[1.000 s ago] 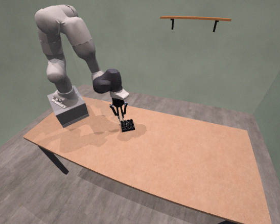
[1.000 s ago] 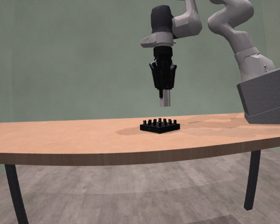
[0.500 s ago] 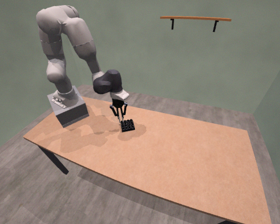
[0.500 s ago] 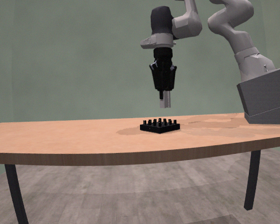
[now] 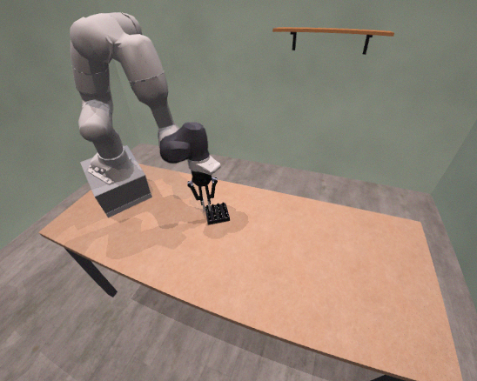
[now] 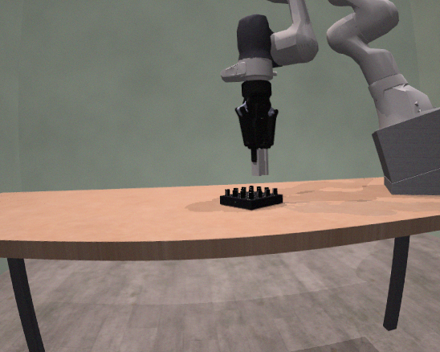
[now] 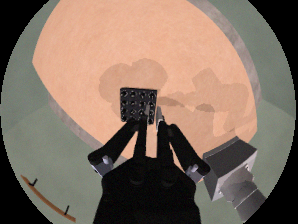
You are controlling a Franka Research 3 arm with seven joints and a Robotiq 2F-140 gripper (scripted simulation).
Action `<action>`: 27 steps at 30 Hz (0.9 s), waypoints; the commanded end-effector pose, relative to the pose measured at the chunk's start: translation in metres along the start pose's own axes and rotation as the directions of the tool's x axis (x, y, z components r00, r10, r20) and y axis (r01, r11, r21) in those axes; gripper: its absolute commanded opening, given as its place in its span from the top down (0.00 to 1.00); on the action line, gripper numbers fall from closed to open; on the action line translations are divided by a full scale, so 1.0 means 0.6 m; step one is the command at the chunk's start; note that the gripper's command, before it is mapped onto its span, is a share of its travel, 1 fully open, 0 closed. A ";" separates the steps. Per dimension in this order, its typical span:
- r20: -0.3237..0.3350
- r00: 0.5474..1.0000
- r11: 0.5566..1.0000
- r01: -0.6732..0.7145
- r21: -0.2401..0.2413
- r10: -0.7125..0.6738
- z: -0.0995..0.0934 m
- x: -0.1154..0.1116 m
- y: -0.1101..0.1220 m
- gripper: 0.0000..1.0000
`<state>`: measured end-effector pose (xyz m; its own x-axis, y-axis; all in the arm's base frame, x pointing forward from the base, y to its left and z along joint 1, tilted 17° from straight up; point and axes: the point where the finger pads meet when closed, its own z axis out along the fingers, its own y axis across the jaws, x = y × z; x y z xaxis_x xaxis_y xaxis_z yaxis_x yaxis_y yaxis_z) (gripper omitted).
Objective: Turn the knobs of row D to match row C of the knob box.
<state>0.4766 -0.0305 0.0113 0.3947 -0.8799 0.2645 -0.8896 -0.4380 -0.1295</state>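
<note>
The black knob box (image 5: 217, 213) stands on its feet on the wooden table, near the robot's base. It also shows in the exterior view (image 6: 251, 198) and in the wrist view (image 7: 139, 104). Its rows of small black knobs stick up, but the white lines and printed names are too small to read. My gripper (image 6: 260, 170) points straight down and hangs a little above the box, clear of the knobs. Its fingers stand close together with nothing between them. In the top view the fingertips (image 5: 204, 204) are over the box's edge nearest the base.
The grey robot base block (image 5: 115, 184) stands on the table's corner behind the box. A wooden shelf (image 5: 332, 31) hangs on the far wall. The table's edges lie well away from the box.
</note>
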 end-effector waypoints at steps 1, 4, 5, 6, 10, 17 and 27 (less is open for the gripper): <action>0.002 1.000 1.000 0.005 0.011 -0.005 0.006 0.001 -0.007 0.88; 0.002 1.000 1.000 0.005 0.011 -0.005 0.012 0.001 -0.007 0.88; 0.002 1.000 1.000 0.005 0.011 -0.005 0.014 0.001 -0.007 0.88; 0.002 1.000 1.000 0.005 0.011 -0.005 0.016 0.001 -0.008 0.88; 0.002 1.000 1.000 0.005 0.011 -0.005 0.024 0.001 -0.008 0.88; 0.002 1.000 1.000 0.005 0.011 -0.005 0.031 0.001 -0.008 0.88; 0.002 1.000 1.000 0.005 0.011 -0.005 0.037 0.001 -0.008 0.88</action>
<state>0.4831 -0.0342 -0.0096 0.3985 -0.8785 0.2634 -0.8873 -0.4420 -0.1317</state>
